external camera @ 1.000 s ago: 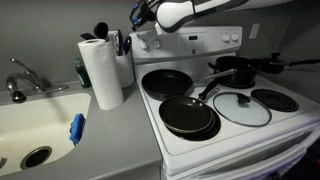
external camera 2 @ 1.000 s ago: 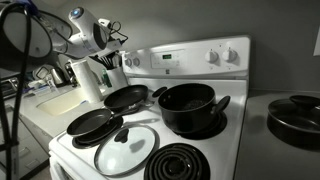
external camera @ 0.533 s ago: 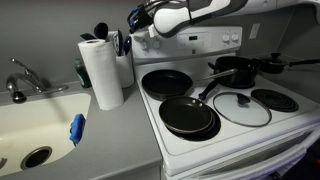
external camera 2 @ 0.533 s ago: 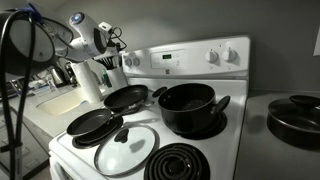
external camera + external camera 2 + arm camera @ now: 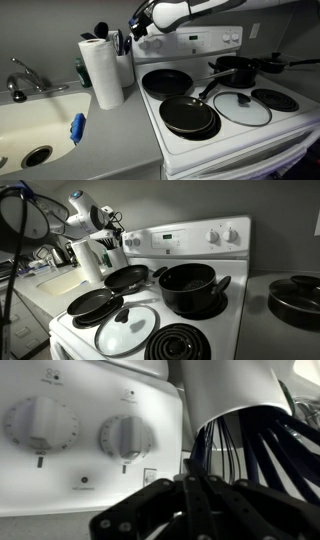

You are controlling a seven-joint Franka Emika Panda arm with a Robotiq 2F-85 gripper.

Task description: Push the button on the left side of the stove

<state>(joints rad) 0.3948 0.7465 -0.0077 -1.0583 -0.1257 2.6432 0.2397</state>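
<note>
The white stove point(image 5: 232, 138) with a raised back panel point(image 5: 192, 43) shows in both exterior views point(image 5: 214, 238). My gripper point(image 5: 140, 26) hovers at the panel's left end, above the counter edge; it also shows in an exterior view point(image 5: 114, 222). In the wrist view its dark fingers point(image 5: 197, 488) are pressed together and hold nothing. Two round white knobs point(image 5: 38, 426) point(image 5: 127, 437) fill the panel to the left of the fingers. A small square button point(image 5: 150, 477) sits just left of the fingertips, close but apart.
A holder of black utensils point(image 5: 120, 44) point(image 5: 250, 450) stands right beside the gripper. A paper towel roll point(image 5: 101, 72) and sink point(image 5: 30, 125) are on the counter. Pans point(image 5: 166, 82) point(image 5: 190, 116), a glass lid point(image 5: 241, 108) and a pot point(image 5: 190, 286) sit on the stove.
The gripper has dipped slightly lower and closer to the left end of the back panel. Nothing else has moved.
</note>
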